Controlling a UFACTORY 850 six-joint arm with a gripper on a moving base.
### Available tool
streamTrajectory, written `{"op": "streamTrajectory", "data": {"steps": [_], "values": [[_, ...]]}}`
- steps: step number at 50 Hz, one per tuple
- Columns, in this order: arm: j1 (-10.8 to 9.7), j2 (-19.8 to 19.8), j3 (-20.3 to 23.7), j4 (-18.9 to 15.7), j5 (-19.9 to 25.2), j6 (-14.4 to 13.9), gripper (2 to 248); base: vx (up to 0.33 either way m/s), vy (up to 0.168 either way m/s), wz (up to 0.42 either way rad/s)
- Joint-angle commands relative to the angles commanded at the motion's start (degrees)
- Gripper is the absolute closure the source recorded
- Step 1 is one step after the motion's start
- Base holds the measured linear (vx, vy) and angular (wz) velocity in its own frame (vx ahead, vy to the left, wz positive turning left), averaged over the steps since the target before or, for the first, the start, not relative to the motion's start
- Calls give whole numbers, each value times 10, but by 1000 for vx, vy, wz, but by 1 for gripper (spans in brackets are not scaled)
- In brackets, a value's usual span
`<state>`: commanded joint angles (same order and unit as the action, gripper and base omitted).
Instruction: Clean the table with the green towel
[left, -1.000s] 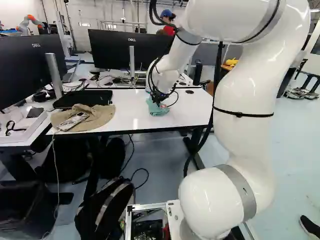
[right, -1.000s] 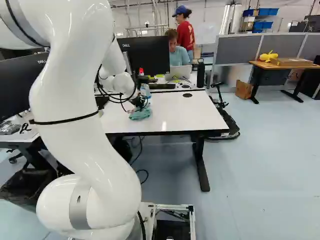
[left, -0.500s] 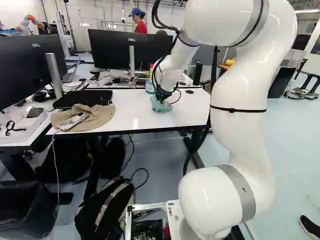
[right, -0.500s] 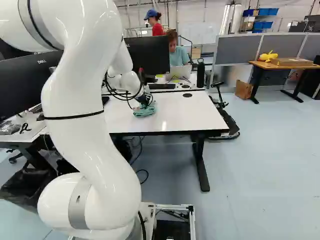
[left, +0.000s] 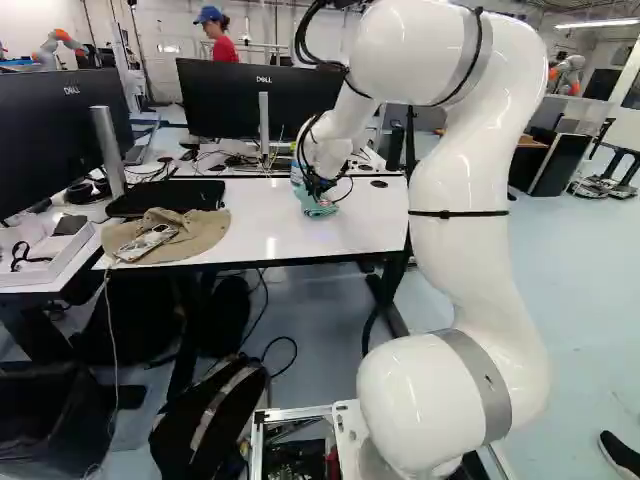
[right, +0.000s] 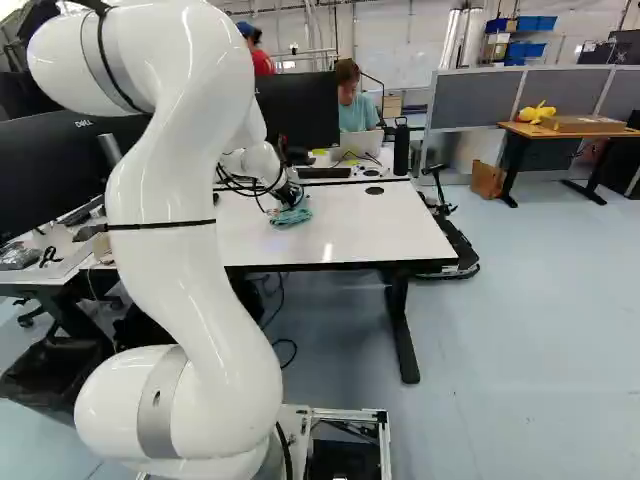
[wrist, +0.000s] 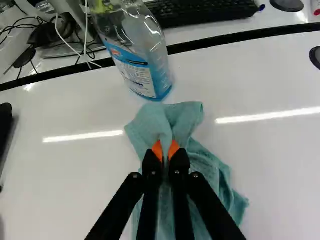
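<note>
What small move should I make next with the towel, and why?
I'd probably slide the towel sideways, toward the right of the right base view: the fingers pinch a fold of it, the rest lies on the table, and the bottle stands close ahead, so pushing forward could bump it.

Green towel (wrist: 215, 170) pinched in tool (wrist: 166, 152)
</note>
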<state>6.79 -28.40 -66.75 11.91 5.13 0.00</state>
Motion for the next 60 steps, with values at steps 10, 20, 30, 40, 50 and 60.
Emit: {"op": "streamTrajectory", "data": {"steps": [10, 20, 30, 40, 50, 60], "values": [[15, 3, 4, 0, 0, 0, 216, 0, 0, 0], [28, 17, 23, 0, 0, 0, 216, 0, 0, 0], [39, 37, 48, 0, 0, 0, 216, 0, 0, 0], [48, 58, 76, 0, 0, 0, 216, 0, 0, 0], [52, 82, 106, 0, 0, 0, 216, 0, 0, 0], [51, 106, 135, 0, 0, 0, 216, 0, 0, 0]]}}
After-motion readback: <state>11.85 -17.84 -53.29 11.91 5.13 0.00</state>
